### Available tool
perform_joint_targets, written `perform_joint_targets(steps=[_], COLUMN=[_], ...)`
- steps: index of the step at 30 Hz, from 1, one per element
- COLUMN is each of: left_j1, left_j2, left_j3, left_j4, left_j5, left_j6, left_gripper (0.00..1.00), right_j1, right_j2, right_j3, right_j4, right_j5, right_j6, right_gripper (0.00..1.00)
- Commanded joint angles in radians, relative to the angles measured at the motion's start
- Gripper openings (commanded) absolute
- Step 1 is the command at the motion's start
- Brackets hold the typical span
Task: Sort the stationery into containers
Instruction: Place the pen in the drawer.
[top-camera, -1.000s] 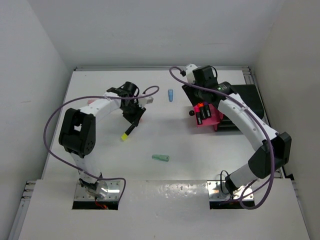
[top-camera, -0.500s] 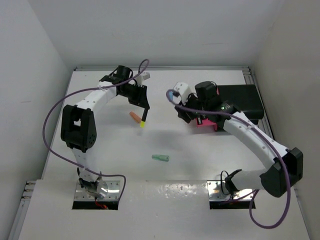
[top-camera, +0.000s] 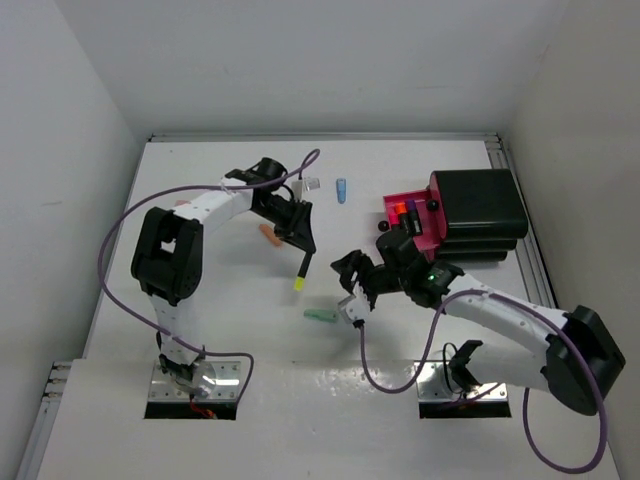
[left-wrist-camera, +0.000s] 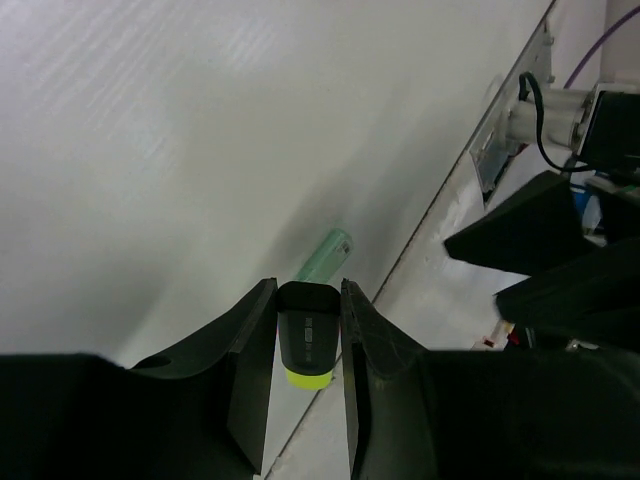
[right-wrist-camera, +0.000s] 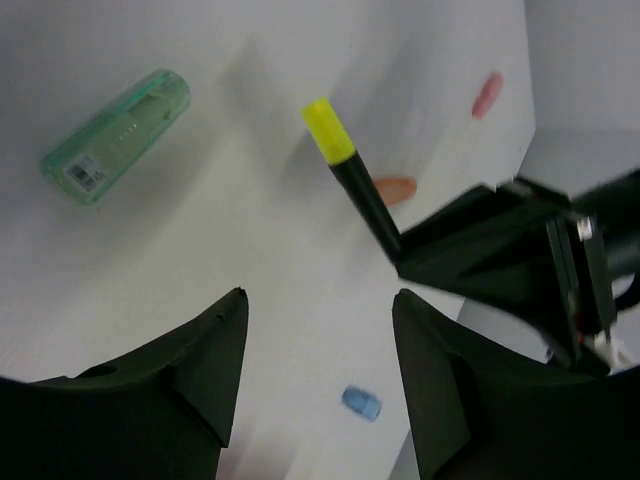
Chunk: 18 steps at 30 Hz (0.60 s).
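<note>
A: Entry one, left gripper (top-camera: 298, 238)?
B: Closed narrowly on a black highlighter (top-camera: 302, 264), yellow tip down, held above the table left of centre, well apart from the drawers.

A: Entry two, right gripper (top-camera: 352, 285)?
B: Jaws wide and holding nothing. It is held well above the table, facing the highlighter, not touching it.

A: Containers?
B: One black box (top-camera: 480, 205) at the far right. Its magenta drawer (top-camera: 432, 238) is pulled open with a few markers inside, though I cannot tell how many.

A: Loose stock?
B: The mint piece, an orange piece (top-camera: 268, 234), a blue piece (top-camera: 341, 189) and a pink piece (right-wrist-camera: 487, 93), all lying on the table.

A: Standing of the job?
B: Partly done, in my judgement. One highlighter is in hand and four pieces are left unsorted.
</note>
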Motion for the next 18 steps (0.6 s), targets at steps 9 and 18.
perform_joint_targets(steps=[9,18], left_j1=[-0.085,-0.118], left_j2=[-0.086,-0.085], left_j3=[-0.055,-0.047], left_j4=[0.041,0.032], left_j5=[0.006,-0.010], left_j6=[-0.034,-0.034], left_gripper=[0.00,0.00], right_j1=[0.097,0.143], right_j2=[0.163,0.243], right_j3=[-0.028,0.028], right_j4=[0.319,0.261], right_j5=[-0.085,-0.036], right_j6=[-0.355,-0.378], right_gripper=[0.59,0.58])
